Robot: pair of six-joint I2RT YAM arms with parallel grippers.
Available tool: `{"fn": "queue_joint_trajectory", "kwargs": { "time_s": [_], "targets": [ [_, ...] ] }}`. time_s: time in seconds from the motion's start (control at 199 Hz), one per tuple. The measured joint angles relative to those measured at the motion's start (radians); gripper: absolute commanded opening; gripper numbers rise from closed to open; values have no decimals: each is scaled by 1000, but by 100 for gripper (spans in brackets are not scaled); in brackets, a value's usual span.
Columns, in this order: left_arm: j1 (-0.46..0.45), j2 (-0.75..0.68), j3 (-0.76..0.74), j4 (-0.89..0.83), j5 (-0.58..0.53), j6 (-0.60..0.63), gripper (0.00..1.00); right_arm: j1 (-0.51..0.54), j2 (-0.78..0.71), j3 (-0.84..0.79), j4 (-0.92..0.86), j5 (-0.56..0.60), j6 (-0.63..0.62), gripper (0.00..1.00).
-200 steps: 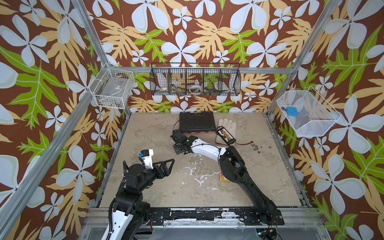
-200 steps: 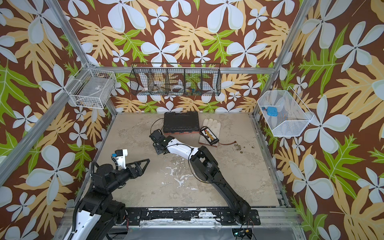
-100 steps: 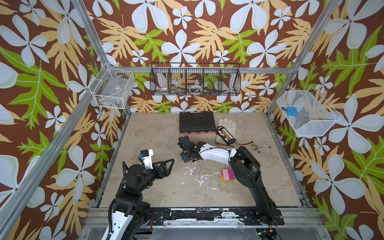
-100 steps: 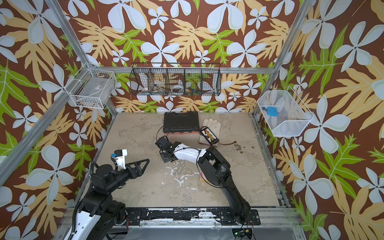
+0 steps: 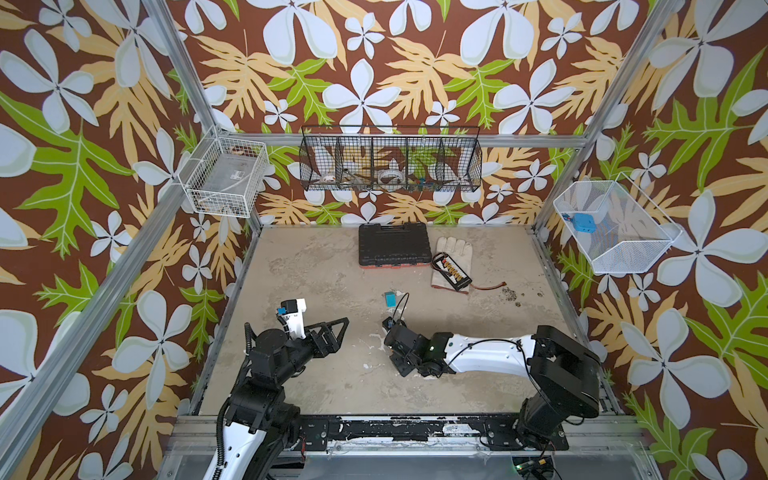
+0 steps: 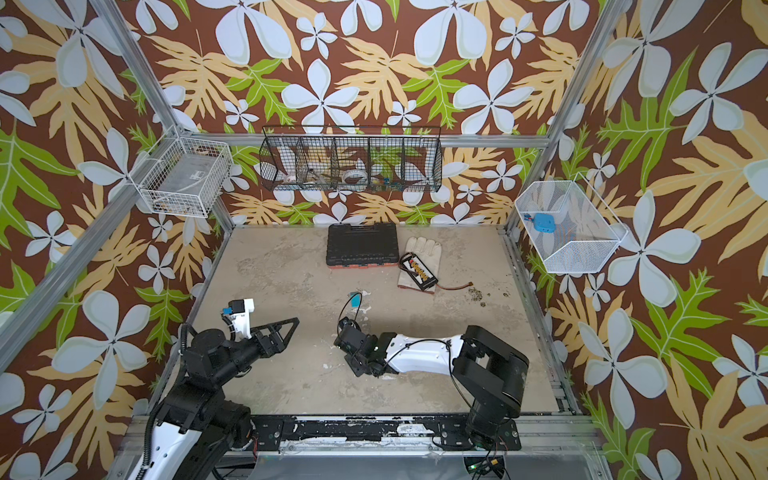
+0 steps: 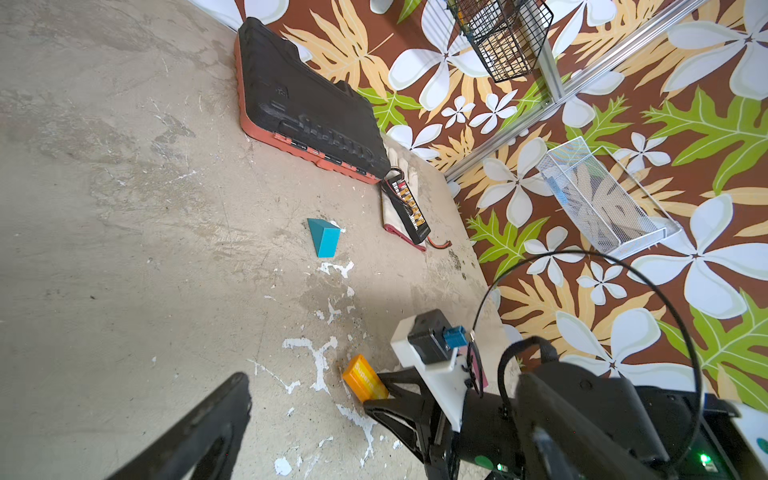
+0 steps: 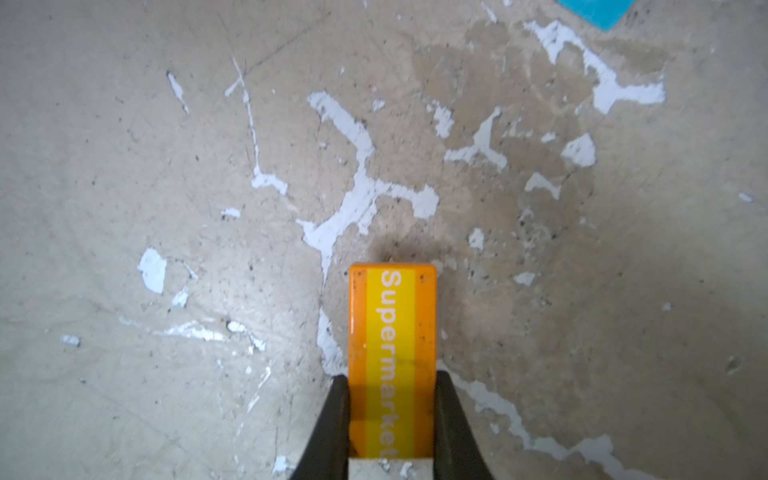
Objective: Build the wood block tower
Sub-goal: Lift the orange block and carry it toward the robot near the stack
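My right claw pinches a smooth, flat orange block with a yellow stripe, over the rough, chipped surface. A teal wedge lies past it. My left claw is spread wide.

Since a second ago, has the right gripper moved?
Yes. In both top views the right gripper has drawn back from the black tool case toward the near edge, shut on the orange block.

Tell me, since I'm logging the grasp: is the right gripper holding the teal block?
No, the right gripper is shut on the orange block printed "Supermarket", while the teal block lies apart from it, untouched.
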Motion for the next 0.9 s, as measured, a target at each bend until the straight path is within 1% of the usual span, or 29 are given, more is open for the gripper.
{"fn": "queue_joint_trajectory", "kwargs": {
  "time_s": [0.266,0.296,0.317,0.357,0.397,0.457,0.724,0.899],
  "targets": [
    [0,0,0,0,-8,0,100,7,-14,-56,21,21,35,36],
    [0,0,0,0,-11,0,100,7,-14,-61,22,23,43,42],
    [0,0,0,0,-13,0,100,7,-15,-63,22,24,50,48],
    [0,1,0,0,-13,0,100,7,-16,-68,22,29,51,55],
    [0,1,0,0,-13,0,100,7,-20,-73,21,35,51,59],
    [0,2,0,0,-15,0,100,7,-31,-83,20,42,57,61],
    [0,5,0,0,-15,0,100,8,-101,-146,8,90,101,64],
    [0,5,-1,0,-15,0,100,6,-97,-149,4,121,110,65]
  ]
}}
